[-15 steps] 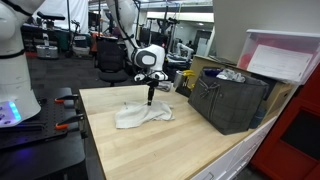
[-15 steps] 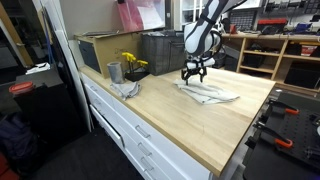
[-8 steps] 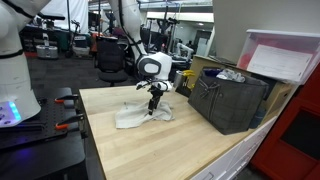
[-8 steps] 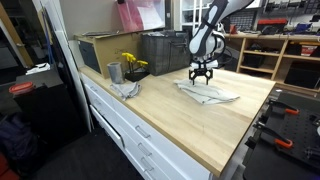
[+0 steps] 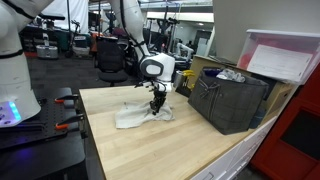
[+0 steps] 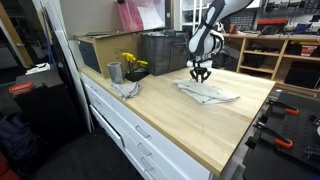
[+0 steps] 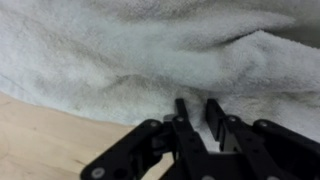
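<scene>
The white towel (image 5: 135,117) was seen lying crumpled on the tabletop (image 5: 150,150), apart from the dark crate (image 5: 230,102) and not yet lifted. The end effector (image 7: 197,108) was set on its crate-side part, fingers standing almost together — whether cloth was pinched could not be told. The grasp was judged barely begun — lifting remained. No writing could be read.

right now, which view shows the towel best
An exterior view: the towel shows whole, folds and outline clear. In an exterior view the towel looks smaller and flatter; the wrist view crops the towel to close-up folds.
</scene>
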`<state>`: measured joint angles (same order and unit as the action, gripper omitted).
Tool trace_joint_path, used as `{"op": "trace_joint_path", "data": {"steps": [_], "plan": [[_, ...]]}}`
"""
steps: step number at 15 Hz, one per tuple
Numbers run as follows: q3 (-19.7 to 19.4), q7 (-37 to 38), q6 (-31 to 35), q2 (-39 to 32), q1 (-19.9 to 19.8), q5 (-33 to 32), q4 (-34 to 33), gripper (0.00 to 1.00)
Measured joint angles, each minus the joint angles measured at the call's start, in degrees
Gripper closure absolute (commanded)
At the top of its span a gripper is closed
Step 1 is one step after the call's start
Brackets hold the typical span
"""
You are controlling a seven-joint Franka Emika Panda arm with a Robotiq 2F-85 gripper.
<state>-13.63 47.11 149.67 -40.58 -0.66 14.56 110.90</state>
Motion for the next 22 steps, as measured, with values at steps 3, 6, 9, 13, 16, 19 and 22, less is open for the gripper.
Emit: {"op": "trace_joint_path", "data": {"steps": [3, 6, 9, 13, 16, 19, 22], "plan": [[-1.3, 2.6, 0.4, -0.6, 0.6, -0.6, -0.1, 1.0], [-2.0, 4.0, 0.6, -1.3, 1.1, -1.0, -0.2, 1.0], [-2.8, 5.4, 0.6, -1.5, 1.9, -2.3, -0.3, 1.0], [-6.1, 7.7, 0.6, -2.9, 3.3, -6.7, -1.2, 1.0], [-8.7, 8.6, 0.6, -4.6, 3.7, -10.0, -2.7, 1.0], [-11.3, 9.2, 0.7, -6.7, 4.2, -13.4, -4.6, 1.0], [-14.5, 10.7, 1.9, -8.2, 5.9, -17.0, -5.2, 1.0]]}}
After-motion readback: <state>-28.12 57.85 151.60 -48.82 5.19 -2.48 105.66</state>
